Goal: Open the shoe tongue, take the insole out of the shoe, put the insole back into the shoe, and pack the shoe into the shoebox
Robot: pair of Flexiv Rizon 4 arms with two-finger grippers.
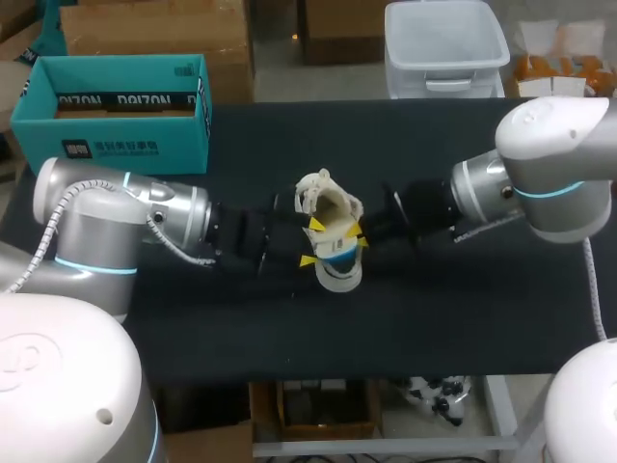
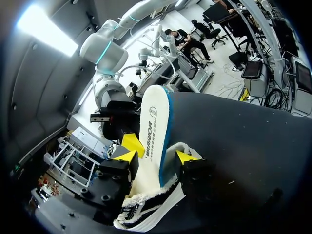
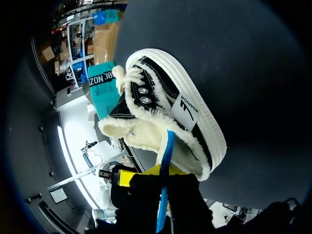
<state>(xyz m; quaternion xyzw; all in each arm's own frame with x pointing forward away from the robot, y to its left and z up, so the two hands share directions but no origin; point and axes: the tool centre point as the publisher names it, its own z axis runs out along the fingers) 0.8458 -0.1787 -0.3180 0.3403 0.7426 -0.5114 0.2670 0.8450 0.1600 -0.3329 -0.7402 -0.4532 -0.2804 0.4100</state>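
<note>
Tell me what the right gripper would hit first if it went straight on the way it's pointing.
The shoe, most likely: its fleecy opening lies right ahead of the right gripper, with the insole running back from it. Depth is hard to judge.

Black-covered table (image 1: pixel 463 318). We note one item directly on its surface: a teal shoebox (image 1: pixel 125 140) at the far left corner; a fleece-lined shoe (image 1: pixel 328 203) is held above the table near the middle.

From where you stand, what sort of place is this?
Probably a robot test lab: my left arm and right arm work over a black table, handling a shoe and its insole, with a teal shoebox waiting.
</note>
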